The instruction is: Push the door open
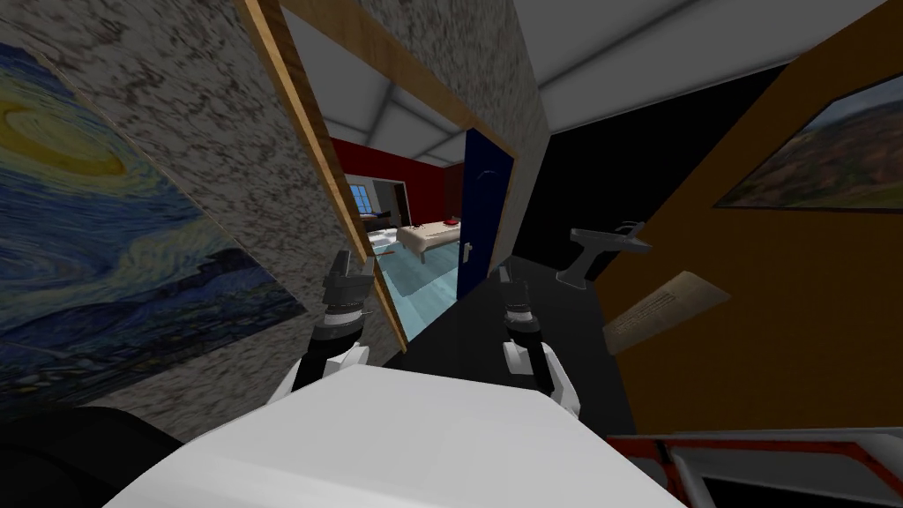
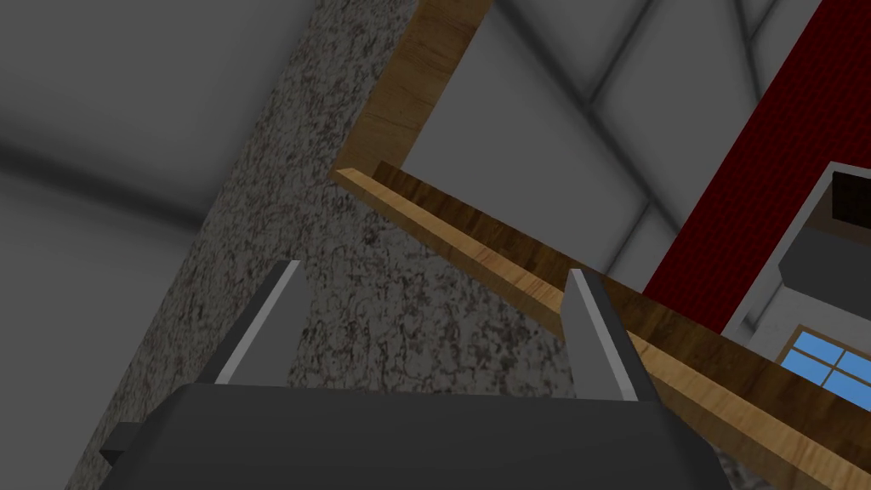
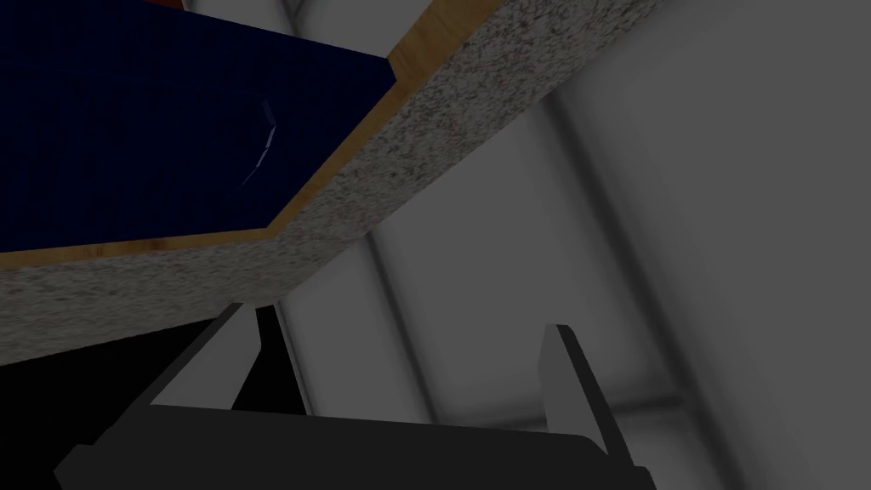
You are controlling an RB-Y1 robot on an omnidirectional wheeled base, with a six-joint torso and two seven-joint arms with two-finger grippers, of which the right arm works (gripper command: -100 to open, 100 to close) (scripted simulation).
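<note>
Right end effector [image 1: 507, 275], left end effector [image 1: 344, 263] spread, empty; blue door [image 1: 483, 198] ahead.

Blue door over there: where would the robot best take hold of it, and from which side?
Probably the small pale handle near the free edge of the blue door, reached from this side at the wood-framed doorway. The door stands in line with its frame, so its flat face offers nothing else to pinch. The open right claw looks the nearer one.
</note>
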